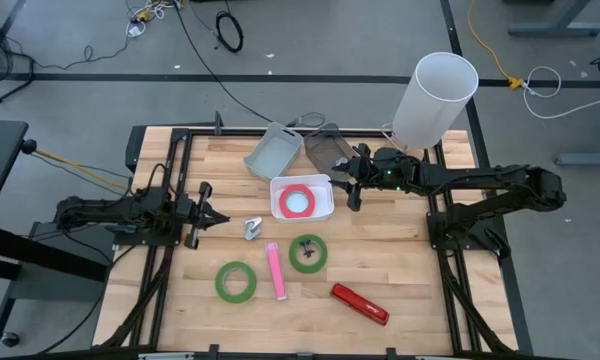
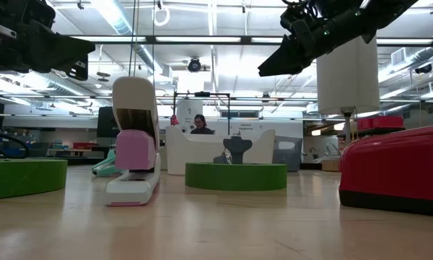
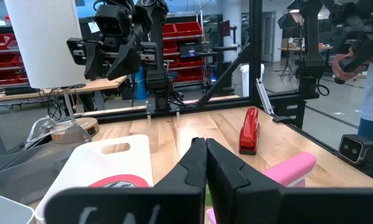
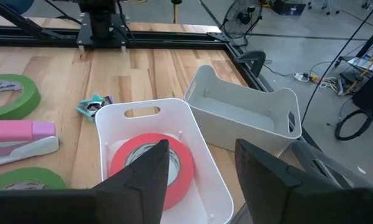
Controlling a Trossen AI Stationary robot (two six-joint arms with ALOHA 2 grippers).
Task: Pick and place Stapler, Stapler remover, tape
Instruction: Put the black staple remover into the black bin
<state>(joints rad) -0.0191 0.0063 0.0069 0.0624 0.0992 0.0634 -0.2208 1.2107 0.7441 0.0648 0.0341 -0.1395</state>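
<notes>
Three tape rolls: one red roll [image 1: 298, 200] inside the white bin [image 1: 324, 185], two green rolls [image 1: 236, 281] [image 1: 308, 253] near the pink stapler [image 1: 275, 272]. Two staplers: the pink one and a red stapler [image 1: 359, 304] beside it. Two staple removers [image 1: 252, 229]. Three bins: the white one, a grey bin [image 1: 272, 150] and a dark bin [image 1: 326, 150] just beyond it

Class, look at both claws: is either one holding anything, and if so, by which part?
Nothing is held. The left claw is shut on nothing; the right claw is open above the white bin containing the red tape.
</notes>
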